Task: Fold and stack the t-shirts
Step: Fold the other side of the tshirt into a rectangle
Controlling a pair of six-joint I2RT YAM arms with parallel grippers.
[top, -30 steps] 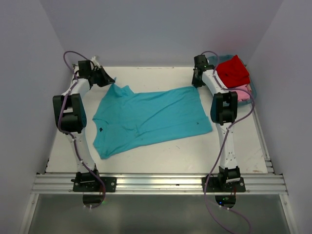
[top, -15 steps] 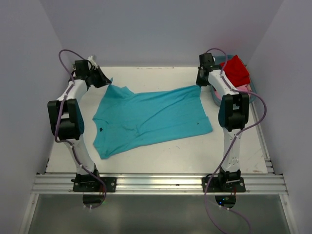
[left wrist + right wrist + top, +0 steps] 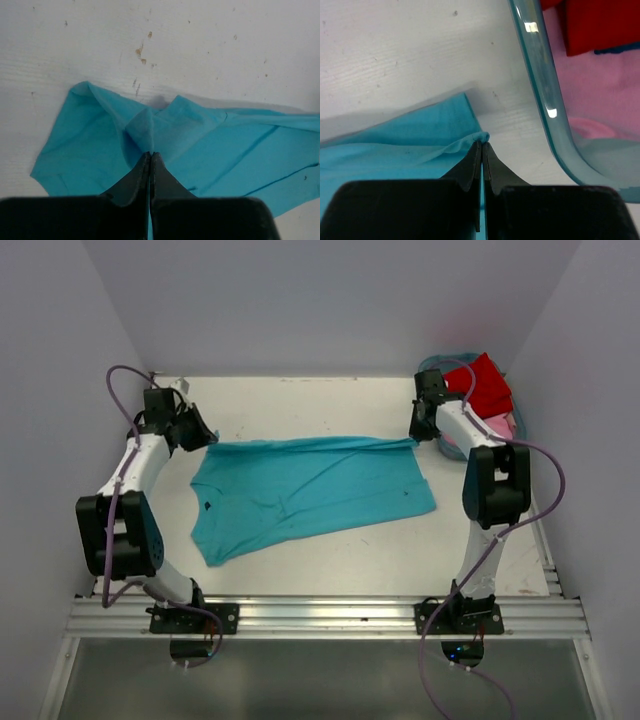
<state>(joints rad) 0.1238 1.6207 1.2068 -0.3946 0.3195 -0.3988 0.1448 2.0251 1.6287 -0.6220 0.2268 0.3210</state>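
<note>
- Between the fingers of the left claw (image 3: 150, 154) sits a pinch of the turquoise shirt (image 3: 310, 485). We see no gap between the jaws, and the cloth bunches into a small peak just ahead of the tips.
- Ahead and to the left of that claw, a flap of the shirt lies flat on the table (image 3: 300, 400). To the claw's right the shirt's edge runs off as a straight band.
- The right claw (image 3: 481, 144) also has its jaws pressed together, nipping a rolled corner of the same shirt at the tips.
- In the wrist view the cloth runs away to the left of this claw, with bare table ahead of it.
- Just right of the right claw stands the tub (image 3: 540, 85). Its clear teal wall is near the fingers, but we see no contact.
- Beyond that wall from the claw, inside the tub, the red shirt (image 3: 600, 25) lies on the pink shirt (image 3: 605, 95).
- In the top view the far edge of the turquoise shirt spans straight from one claw to the other. The rest is spread on the table on the near side of both claws, toward the arm bases.
- Near the claws the held edge is clear of the table.
</note>
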